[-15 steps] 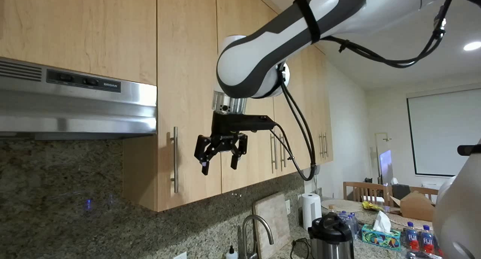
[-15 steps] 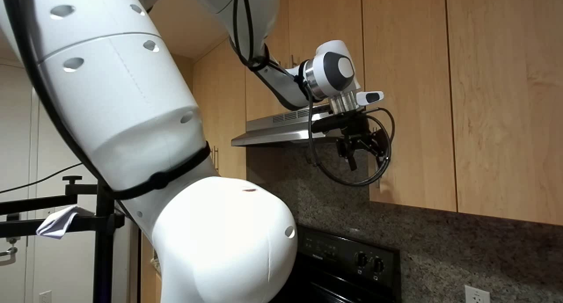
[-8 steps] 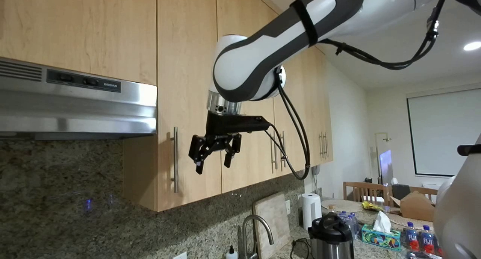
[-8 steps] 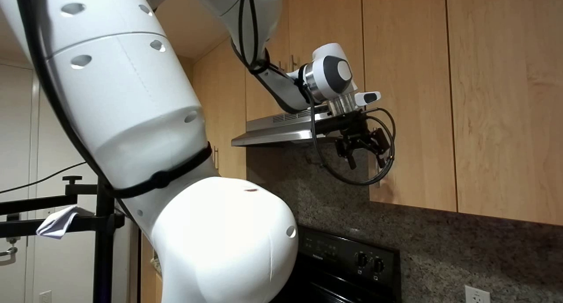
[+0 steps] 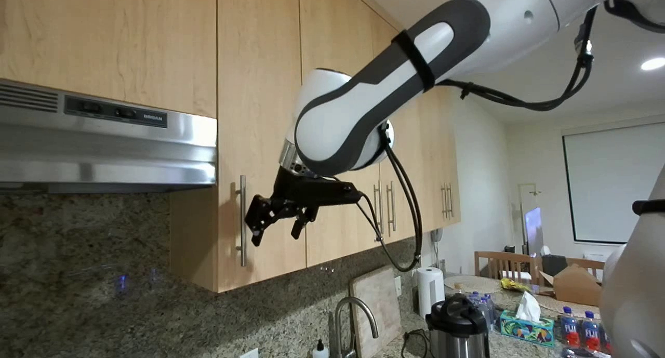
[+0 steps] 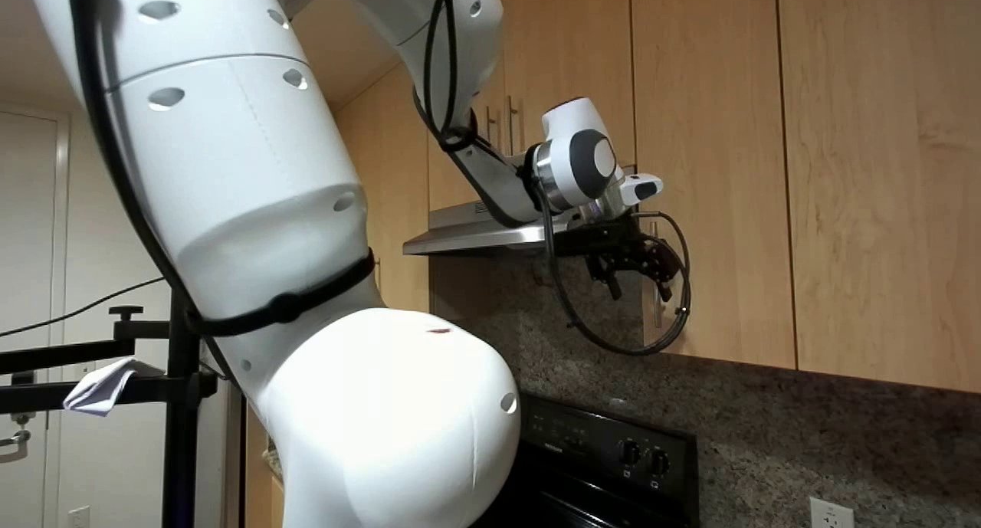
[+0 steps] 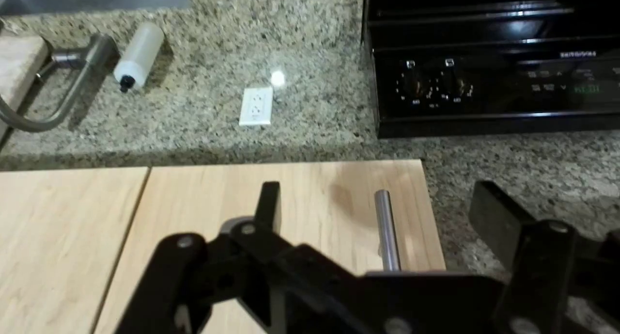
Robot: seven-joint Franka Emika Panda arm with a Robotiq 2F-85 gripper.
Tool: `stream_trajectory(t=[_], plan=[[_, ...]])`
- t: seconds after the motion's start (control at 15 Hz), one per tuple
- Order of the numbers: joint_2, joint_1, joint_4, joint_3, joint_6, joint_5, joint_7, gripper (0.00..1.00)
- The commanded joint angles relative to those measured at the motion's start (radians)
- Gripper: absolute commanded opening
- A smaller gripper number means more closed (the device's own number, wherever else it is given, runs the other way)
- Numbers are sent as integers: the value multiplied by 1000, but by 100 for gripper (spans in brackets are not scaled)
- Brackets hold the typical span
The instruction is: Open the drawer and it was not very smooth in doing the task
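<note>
The drawer is a tall, narrow light-wood cabinet door [image 5: 260,77], closed flush; it also shows in an exterior view [image 6: 713,168] and in the wrist view [image 7: 319,217]. Its slim vertical silver bar handle [image 5: 242,251] is near the edge beside the hood. In the wrist view the handle [image 7: 387,227] lies between the two spread fingers, its lower part hidden by the gripper body. My gripper [image 5: 276,237] is open, empty and tilted, in front of the door near the handle; it shows also in an exterior view [image 6: 641,291]. Contact with the handle cannot be told.
A steel range hood [image 5: 156,150] adjoins the door. A wider wood door [image 5: 337,238] is on its far side. Below are a granite backsplash [image 5: 93,275], faucet [image 5: 358,303], steel cooker [image 5: 460,327] and black stove [image 6: 598,451]. A cable loop [image 6: 594,336] hangs from the wrist.
My gripper has moved toward the handle, and has tilted with its fingers swinging toward the door. The arm followed. The fingers stay open and the door has not moved.
</note>
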Motion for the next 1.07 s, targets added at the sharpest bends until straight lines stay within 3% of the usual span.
stream_trajectory(t=[0.0, 0.6, 1.0], plan=[[57, -46, -51, 31, 258, -40, 30, 100], [168, -204, -65, 115, 681, -78, -9, 100], [248, -171, -25, 127, 772, -70, -24, 100]])
